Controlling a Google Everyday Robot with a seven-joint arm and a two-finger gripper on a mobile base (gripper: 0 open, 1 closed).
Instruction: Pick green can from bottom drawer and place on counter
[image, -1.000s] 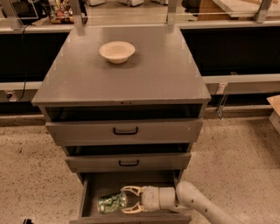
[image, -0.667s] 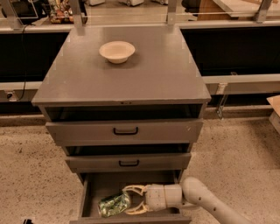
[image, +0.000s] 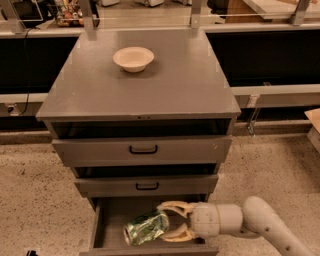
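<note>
The green can (image: 145, 228) is held on its side above the open bottom drawer (image: 116, 214), tilted with its right end raised. My gripper (image: 163, 221) reaches over the drawer from the right. Its cream fingers (image: 172, 205) sit above and below the can's right end and are closed on it. The counter (image: 150, 92) is the grey cabinet top, well above the gripper.
A cream bowl (image: 133, 58) stands on the far part of the counter. Two grey drawers with black handles (image: 143, 149) sit slightly open above the bottom drawer. Speckled floor lies on both sides of the cabinet. Black benches run behind it.
The gripper has drawn back to the right, and the can has moved right with it and tipped up at its right end.
</note>
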